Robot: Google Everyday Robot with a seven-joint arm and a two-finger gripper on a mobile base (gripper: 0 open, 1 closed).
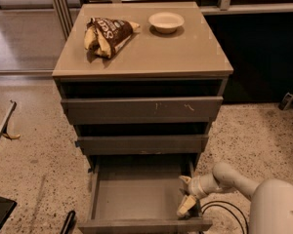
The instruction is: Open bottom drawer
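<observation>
The bottom drawer (136, 199) of the grey cabinet stands pulled out toward me, and its shallow grey box interior holds nothing. Its plain front edge (144, 225) shows at the bottom of the view. My gripper (185, 194) is at the drawer's right side wall, near the front right corner. Its pale fingers (184, 206) are spread apart with nothing between them. My white arm (244, 189) reaches in from the lower right.
The top drawer (141, 109) with pale scratch marks and the middle drawer (141, 144) are pushed in. A brown snack bag (106, 34) and a white bowl (166, 22) lie on the cabinet top. Speckled floor surrounds the cabinet, and a black cable (219, 211) runs beside my arm.
</observation>
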